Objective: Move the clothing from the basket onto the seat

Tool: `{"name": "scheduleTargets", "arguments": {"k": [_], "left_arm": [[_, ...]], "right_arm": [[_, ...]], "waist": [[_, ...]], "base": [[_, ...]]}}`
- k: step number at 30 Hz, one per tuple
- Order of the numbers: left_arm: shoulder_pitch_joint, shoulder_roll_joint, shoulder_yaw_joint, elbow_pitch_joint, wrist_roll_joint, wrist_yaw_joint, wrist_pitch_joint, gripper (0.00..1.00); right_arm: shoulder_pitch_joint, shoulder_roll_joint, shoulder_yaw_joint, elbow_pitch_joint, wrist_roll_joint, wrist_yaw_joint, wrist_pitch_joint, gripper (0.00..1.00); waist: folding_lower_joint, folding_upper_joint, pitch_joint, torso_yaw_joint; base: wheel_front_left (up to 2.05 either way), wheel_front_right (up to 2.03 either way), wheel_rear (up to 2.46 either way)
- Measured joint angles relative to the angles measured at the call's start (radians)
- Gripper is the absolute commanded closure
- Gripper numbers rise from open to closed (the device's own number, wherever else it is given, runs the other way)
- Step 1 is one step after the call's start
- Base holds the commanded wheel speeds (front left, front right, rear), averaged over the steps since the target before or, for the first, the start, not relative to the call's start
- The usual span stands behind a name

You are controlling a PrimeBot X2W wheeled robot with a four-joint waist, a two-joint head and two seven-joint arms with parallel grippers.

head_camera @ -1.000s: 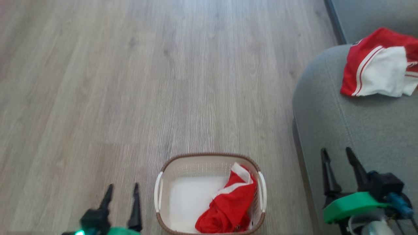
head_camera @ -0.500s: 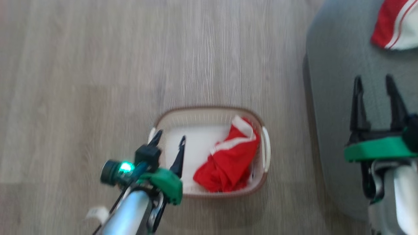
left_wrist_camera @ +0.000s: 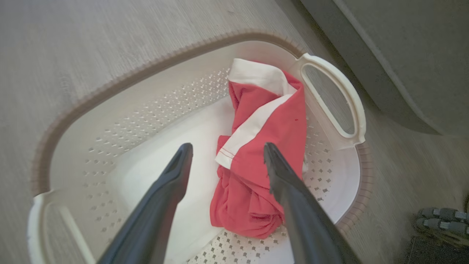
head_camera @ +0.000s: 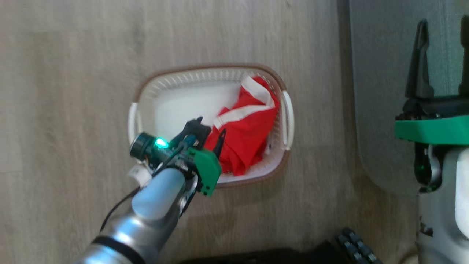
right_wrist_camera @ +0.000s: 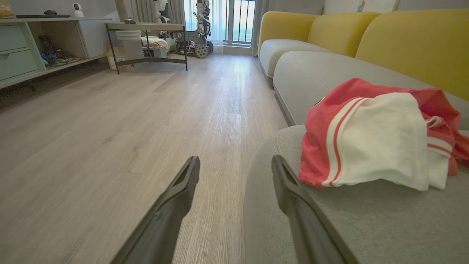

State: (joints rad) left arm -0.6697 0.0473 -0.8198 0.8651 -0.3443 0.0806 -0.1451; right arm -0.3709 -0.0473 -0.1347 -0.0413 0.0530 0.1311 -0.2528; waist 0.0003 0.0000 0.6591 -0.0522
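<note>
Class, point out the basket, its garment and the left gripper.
basket (left_wrist_camera: 157, 106), left wrist view, perforated wall.
garment (left_wrist_camera: 249, 167), left wrist view, red fabric.
left gripper (left_wrist_camera: 227, 146), left wrist view, between fingertips.

Pale wood-look floor (right_wrist_camera: 110, 110), yellow sofa backs (right_wrist_camera: 403, 40), low shelf unit (right_wrist_camera: 40, 47), bright window (right_wrist_camera: 227, 18) beyond

Pale grey-brown wood-plank floor (right_wrist_camera: 110, 121) runs throughout. Yellow back cushions (right_wrist_camera: 410, 47) line the right side. At far left stands a sideboard (right_wrist_camera: 22, 55) with pale green drawers, a small white camera (right_wrist_camera: 76, 8) on top. Beside it is a black-framed table (right_wrist_camera: 146, 27); a wheeled machine (right_wrist_camera: 199, 36) stands by the window (right_wrist_camera: 238, 18).
</note>
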Motion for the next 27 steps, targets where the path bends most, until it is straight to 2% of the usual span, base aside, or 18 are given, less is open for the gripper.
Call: {"name": "scheduleTargets", "arguments": {"k": [12, 22, 27], "left_arm": [[-0.166, 0.001, -0.186, 0.115, -0.066, 0.013, 0.049, 0.00], [-0.249, 0.002, -0.242, 0.220, -0.076, 0.091, 0.075, 0.00], [-0.270, 0.003, -0.268, 0.253, -0.101, 0.085, 0.123, 0.00]], "right_arm": [[-0.071, 0.000, 0.067, -0.073, 0.050, 0.000, -0.002, 0.00], [-0.072, 0.000, 0.106, -0.137, 0.080, 0.000, -0.002, 0.00], [-0.072, 0.000, 0.117, -0.152, 0.091, 0.000, -0.002, 0.00]], "waist": [[-0.0002, 0.0000, 0.181, -0.103], [-0.0002, 0.0000, 0.255, -0.168], [-0.0003, 0.0001, 0.273, -0.188]], "base": [[0.00, 0.00, 0.00], [0.00, 0.00, 0.00], [0.00, 0.00, 0.00]]}}
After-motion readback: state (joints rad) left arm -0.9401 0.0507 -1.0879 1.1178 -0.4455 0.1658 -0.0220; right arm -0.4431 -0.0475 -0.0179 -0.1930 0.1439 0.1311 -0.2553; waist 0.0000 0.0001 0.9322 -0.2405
